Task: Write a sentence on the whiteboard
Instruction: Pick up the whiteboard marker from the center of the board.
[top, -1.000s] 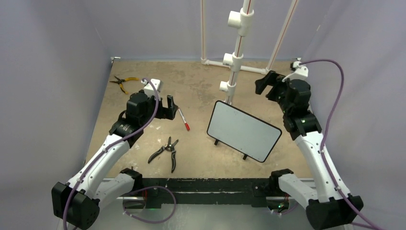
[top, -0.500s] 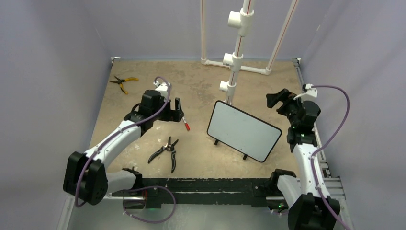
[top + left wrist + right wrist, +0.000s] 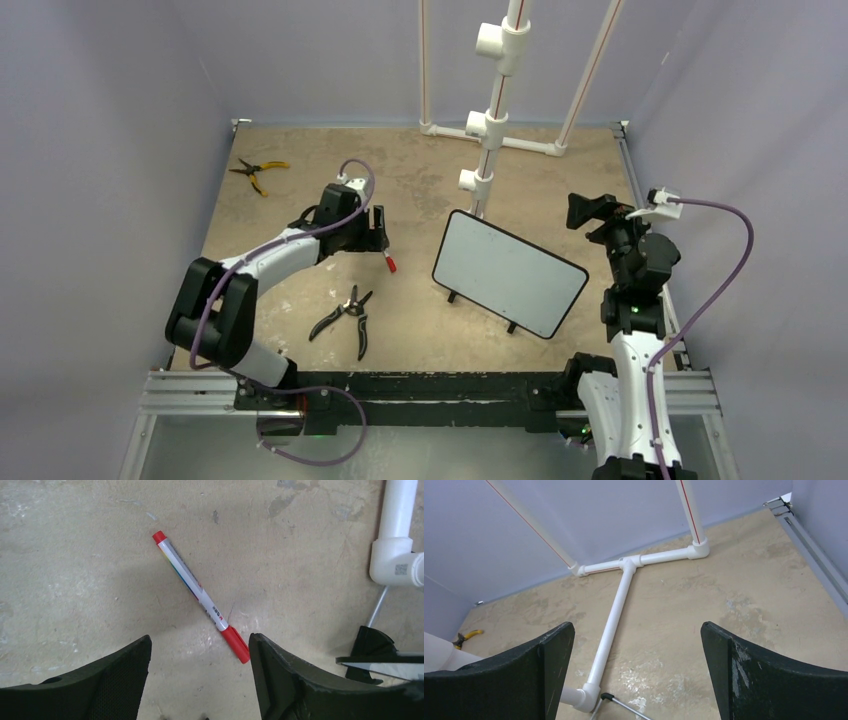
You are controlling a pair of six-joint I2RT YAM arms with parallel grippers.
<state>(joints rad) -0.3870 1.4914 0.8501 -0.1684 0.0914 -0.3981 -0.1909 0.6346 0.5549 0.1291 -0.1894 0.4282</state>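
Note:
The whiteboard (image 3: 510, 272) stands tilted on small black feet right of the table's middle. Its white face is blank, so the sentence is not in view. A marker (image 3: 197, 587) with a white barrel and red cap lies flat on the table, left of the board. My left gripper (image 3: 199, 642) hovers low over the marker's capped end, open. The red cap (image 3: 390, 264) lies just beside the tip of one of its fingers (image 3: 280, 675), and nothing is gripped. My right gripper (image 3: 590, 212) hangs open and empty by the board's far right side.
Black-handled cutters (image 3: 345, 315) lie near the front, left of centre. Yellow-handled pliers (image 3: 255, 172) lie at the back left. A white PVC pipe frame (image 3: 490, 130) rises behind the board, its base tee (image 3: 629, 565) on the floor. Grey walls close in three sides.
The left arm has reached right, bringing its gripper over the marker, and its jaws have narrowed somewhat. The right arm has pulled back toward the right edge, still wide open.

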